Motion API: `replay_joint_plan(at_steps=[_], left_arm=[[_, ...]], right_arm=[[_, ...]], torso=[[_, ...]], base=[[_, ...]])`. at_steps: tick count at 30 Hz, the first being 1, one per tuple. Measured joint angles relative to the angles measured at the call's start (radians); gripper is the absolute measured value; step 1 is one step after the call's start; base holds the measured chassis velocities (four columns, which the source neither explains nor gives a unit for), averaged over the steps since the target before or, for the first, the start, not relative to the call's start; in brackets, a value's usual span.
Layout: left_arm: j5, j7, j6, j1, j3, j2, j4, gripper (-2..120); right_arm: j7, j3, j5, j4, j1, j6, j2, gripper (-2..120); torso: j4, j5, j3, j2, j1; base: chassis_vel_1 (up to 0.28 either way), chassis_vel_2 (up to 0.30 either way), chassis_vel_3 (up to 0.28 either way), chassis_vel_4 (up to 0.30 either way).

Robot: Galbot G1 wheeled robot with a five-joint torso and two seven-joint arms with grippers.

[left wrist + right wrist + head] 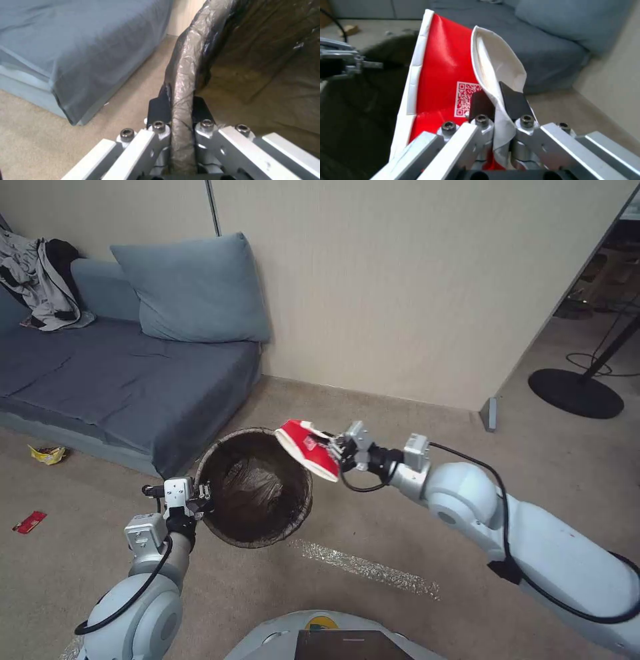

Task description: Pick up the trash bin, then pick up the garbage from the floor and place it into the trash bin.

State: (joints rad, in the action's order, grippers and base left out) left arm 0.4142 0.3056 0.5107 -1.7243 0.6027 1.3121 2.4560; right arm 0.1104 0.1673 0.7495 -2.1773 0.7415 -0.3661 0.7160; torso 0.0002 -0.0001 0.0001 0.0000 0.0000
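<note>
While the left tool [202,493] pinches the bag-lined rim of the trash bin [254,487], holding it off the floor, the right tool [341,452] grips a red-and-white carton [307,448]. The carton's long axis runs out beyond the right tool, over the bin's far rim, the mouth below and ahead.

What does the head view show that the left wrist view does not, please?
Head view alone: the right claw shut on a red-and-white carton at the bin's far rim, a yellow wrapper and a small red wrapper on the carpet.
Left wrist view alone: both fingers pinching the bag-covered rim, one inside and one outside.
Both: the left claw holding the bin, beside the sofa.
</note>
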Motion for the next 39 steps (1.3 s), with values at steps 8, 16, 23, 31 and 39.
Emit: replay_joint_plan(at_steps=[8, 16, 23, 31, 39], left_arm=[[-0.001, -0.001, 0.0, -0.003, 0.004, -0.003, 0.006, 0], [-0.002, -0.002, 0.0, -0.003, 0.004, -0.002, 0.01, 0], [-0.002, -0.003, 0.0, -0.003, 0.004, 0.001, 0.012, 0], [-0.003, -0.004, 0.0, -0.003, 0.004, 0.004, 0.013, 0], [-0.005, -0.005, 0.0, -0.005, 0.002, 0.006, 0.015, 0]], right_arm=[[-0.027, 0.172, -0.008, 0.041, -0.133, -0.009, 0.068, 0], [-0.039, 0.267, -0.017, 0.066, -0.181, -0.013, 0.104, 0], [-0.062, 0.332, -0.046, 0.094, -0.194, -0.012, 0.147, 0], [-0.078, 0.357, -0.069, 0.122, -0.198, -0.012, 0.189, 0], [-0.147, 0.399, -0.092, 0.125, -0.21, -0.01, 0.218, 25]], torso=[[-0.0001, -0.0001, 0.0, 0.0, 0.0], [-0.0003, -0.0001, 0.0, 0.0, 0.0], [-0.0003, 0.0, 0.0, 0.0, 0.0], [-0.0002, -0.0001, 0.0, 0.0, 0.0], [-0.0001, 0.0, 0.0, 0.0, 0.0]], base=[[0.0, 0.0, 0.0, 0.0], [0.0, 0.0, 0.0, 0.0], [0.0, 0.0, 0.0, 0.0], [0.0, 0.0, 0.0, 0.0], [0.0, 0.0, 0.0, 0.0]])
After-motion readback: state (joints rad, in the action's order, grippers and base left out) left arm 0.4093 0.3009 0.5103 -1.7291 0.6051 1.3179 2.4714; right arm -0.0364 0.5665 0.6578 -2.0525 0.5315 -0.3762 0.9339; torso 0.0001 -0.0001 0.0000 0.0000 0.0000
